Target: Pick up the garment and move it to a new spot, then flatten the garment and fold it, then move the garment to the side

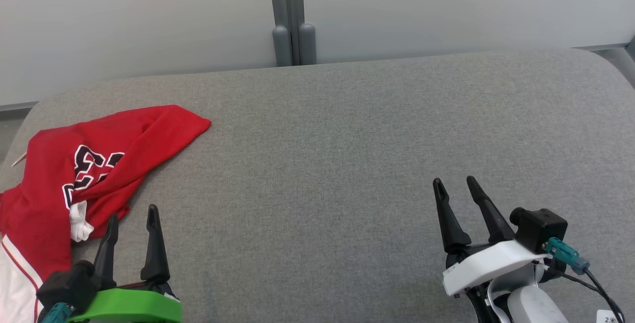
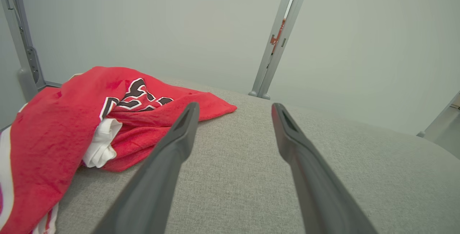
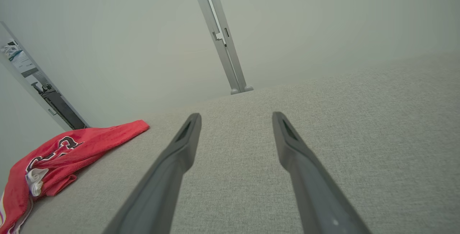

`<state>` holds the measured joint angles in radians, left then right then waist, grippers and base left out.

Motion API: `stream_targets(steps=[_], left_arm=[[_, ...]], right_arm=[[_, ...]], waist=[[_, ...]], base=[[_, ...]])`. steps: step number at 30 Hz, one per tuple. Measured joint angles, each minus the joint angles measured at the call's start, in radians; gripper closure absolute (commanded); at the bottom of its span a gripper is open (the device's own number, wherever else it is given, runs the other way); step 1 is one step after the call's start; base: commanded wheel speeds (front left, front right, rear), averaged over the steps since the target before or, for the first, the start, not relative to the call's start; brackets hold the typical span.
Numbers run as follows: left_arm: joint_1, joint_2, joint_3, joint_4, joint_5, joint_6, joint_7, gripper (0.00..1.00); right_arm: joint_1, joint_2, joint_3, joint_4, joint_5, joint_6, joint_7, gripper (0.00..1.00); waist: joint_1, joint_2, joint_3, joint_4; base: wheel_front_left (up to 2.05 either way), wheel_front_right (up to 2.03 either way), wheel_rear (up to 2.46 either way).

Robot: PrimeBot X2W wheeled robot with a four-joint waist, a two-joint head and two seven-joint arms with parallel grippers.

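The first step, the pick-up, is in hand and not yet begun. The crumpled red jersey point(image 1: 54, 184) (black-and-white number, white trim) lies at the left end of the grey padded bench point(image 1: 347, 154), its near part spilling over the edge. The left tool point(image 1: 133, 213) hovers just beside the jersey's near hem, fingers spread and empty. The right tool point(image 1: 454, 181) is well apart over bare bench, likewise spread and empty. Next, I judge, the left tool must reach leftward, drop onto a raised fold, pinch it, and carry the cloth toward the open middle.
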<state>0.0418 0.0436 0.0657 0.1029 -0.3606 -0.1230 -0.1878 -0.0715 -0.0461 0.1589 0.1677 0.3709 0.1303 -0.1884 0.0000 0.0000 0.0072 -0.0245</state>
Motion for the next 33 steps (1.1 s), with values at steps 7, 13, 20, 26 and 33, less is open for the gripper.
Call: stream_targets(steps=[7, 13, 20, 26, 33], left_arm=[[0.009, 0.001, -0.004, -0.011, 0.065, 0.0, -0.017, 0.0], [0.012, 0.001, -0.007, -0.018, 0.112, -0.001, -0.029, 0.0], [0.016, 0.002, -0.012, -0.028, 0.173, -0.002, -0.043, 0.0], [0.022, 0.002, -0.017, -0.028, 0.209, -0.004, -0.053, 0.0], [0.03, 0.003, -0.022, -0.017, 0.251, -0.004, -0.068, 0.0]], right_arm=[[0.004, -0.001, 0.016, 0.015, -0.06, 0.0, -0.016, 0.0], [0.004, -0.001, 0.021, 0.017, -0.11, 0.0, -0.026, 0.0], [0.003, -0.001, 0.032, 0.021, -0.165, 0.0, -0.043, 0.0], [0.003, -0.002, 0.035, 0.025, -0.203, 0.0, -0.053, 0.0], [0.003, -0.002, 0.034, 0.03, -0.252, 0.0, -0.066, 0.0]], waist=[[0.0, 0.0, 0.002, -0.003], [0.0, 0.0, 0.006, -0.005], [0.0, 0.0, 0.009, -0.009], [0.0, 0.0, 0.01, -0.012], [0.0, 0.0, 0.012, -0.016]], base=[[0.0, 0.0, 0.0], [0.0, 0.0, 0.0], [0.0, 0.0, 0.0], [0.0, 0.0, 0.0], [0.0, 0.0, 0.0]])
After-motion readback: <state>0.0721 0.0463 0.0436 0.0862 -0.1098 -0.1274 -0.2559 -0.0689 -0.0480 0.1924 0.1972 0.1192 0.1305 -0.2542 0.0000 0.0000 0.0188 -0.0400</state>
